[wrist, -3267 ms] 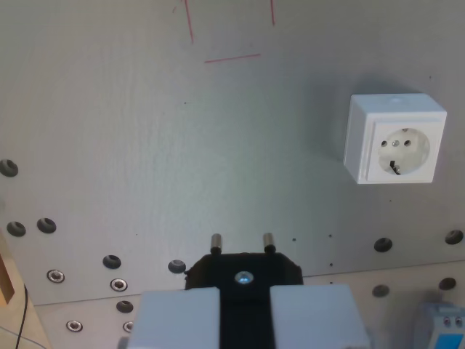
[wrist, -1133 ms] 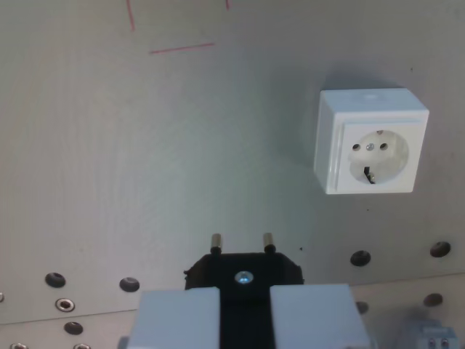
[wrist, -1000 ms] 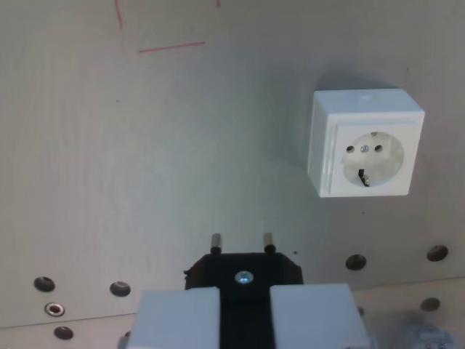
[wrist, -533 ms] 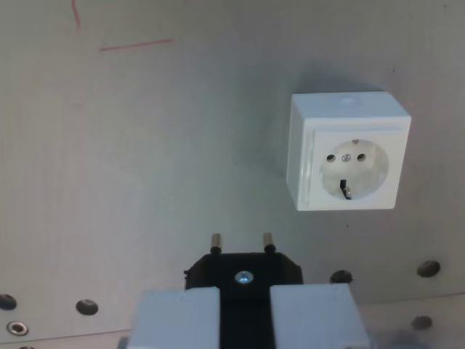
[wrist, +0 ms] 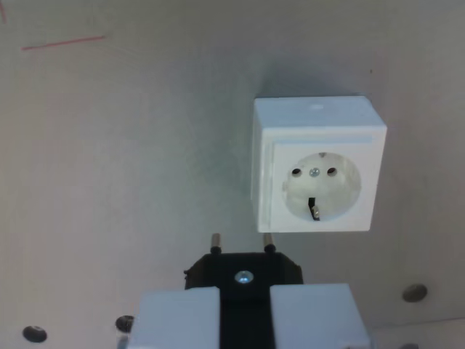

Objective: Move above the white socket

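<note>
- Ahead of the tool (wrist: 243,309) and off toward the wrist view's right, the white socket (wrist: 317,166) sat on the table (wrist: 123,160), so you were not yet squarely over it.
- Your tool was clamped on the black plug (wrist: 243,273), whose two pins (wrist: 241,242) pointed forward; the pin on the wrist view's right appeared to end just beside the socket's near edge.
- You risked clipping the socket housing with those pins if you slid sideways at that height, because the box stood proud of the table.
- You could also have stopped short, judging the offset: the socket's two holes lay to the right of the pins, not in line with them.
- A tilted approach might have twisted the plug in the grip; how firmly it was held could not be told.
- Nothing stood between the tool and the socket; the path looked free.
- Beside the tool, on both sides, you had mounting holes (wrist: 415,293) in the table, flush and harmless.
- Far ahead to the left, a red line (wrist: 63,43) was marked on the table, well apart from the socket.
</note>
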